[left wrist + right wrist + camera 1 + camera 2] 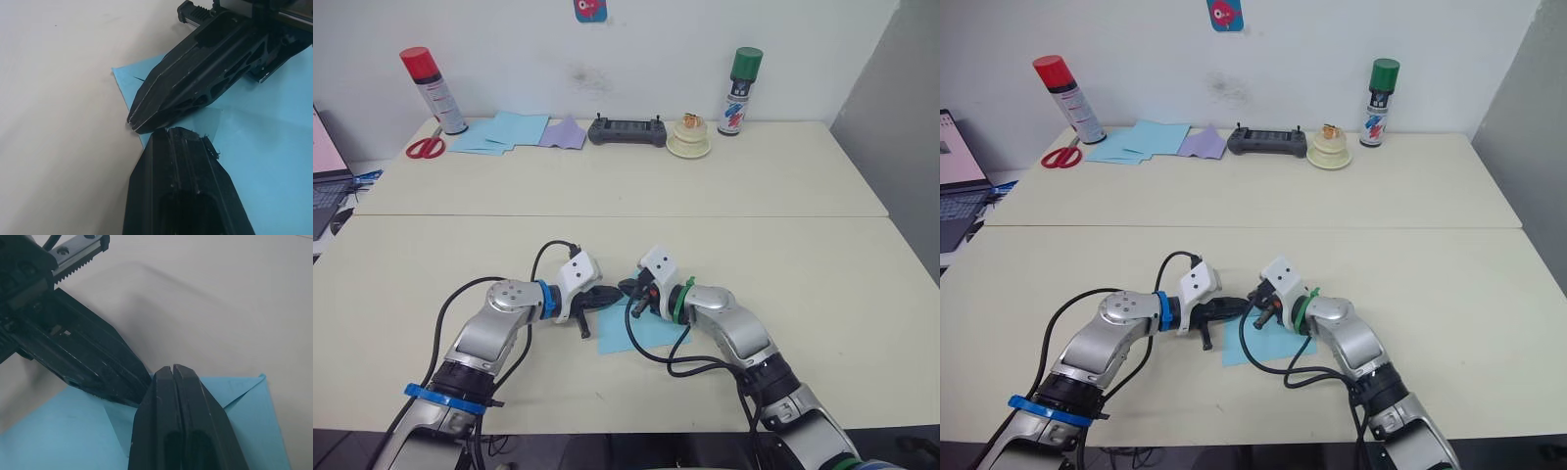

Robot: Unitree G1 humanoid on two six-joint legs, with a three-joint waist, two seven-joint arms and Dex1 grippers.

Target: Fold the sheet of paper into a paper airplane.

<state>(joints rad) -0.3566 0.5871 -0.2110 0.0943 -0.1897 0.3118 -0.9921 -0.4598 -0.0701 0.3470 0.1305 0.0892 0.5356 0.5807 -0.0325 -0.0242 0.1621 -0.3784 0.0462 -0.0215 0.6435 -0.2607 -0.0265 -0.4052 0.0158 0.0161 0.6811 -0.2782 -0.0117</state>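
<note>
— While both hands met tip to tip over it, where did the thin light blue sheet of paper (641,331) lie?

— Flat on the pale surface (783,274), under the two tips, one corner already turned over.

— And the hands?

— Right hand (172,369) had its fingers pressed together, nothing between them. Left hand (183,133) I couldn't tell.

— Risk?

— I judged that pressing unevenly could drag the sheet sideways, skewing the crease or tearing the edge.
</note>
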